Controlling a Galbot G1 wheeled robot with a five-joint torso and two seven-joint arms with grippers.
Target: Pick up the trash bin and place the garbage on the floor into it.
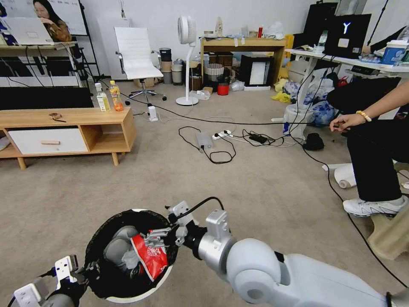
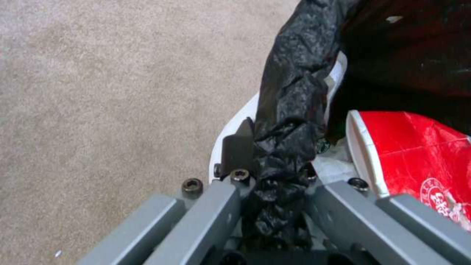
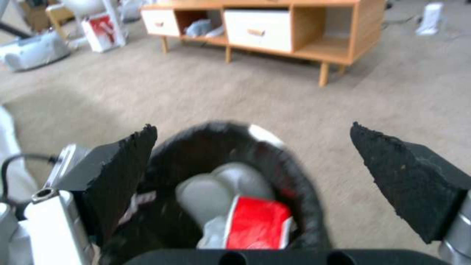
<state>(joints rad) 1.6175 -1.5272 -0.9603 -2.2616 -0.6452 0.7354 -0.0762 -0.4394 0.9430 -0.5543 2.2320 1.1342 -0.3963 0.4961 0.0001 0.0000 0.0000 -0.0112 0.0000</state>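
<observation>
Right over the bin mouth, your right gripper (image 3: 252,162) has its fingers (image 3: 123,162) spread wide with nothing between them. The red packet (image 1: 150,256) lies straight below them, already inside the trash bin (image 1: 128,298), resting on the other garbage. Your left gripper (image 2: 275,162) is clamped on the bin's bag-covered edge, carrying it above the carpet (image 1: 255,187).
</observation>
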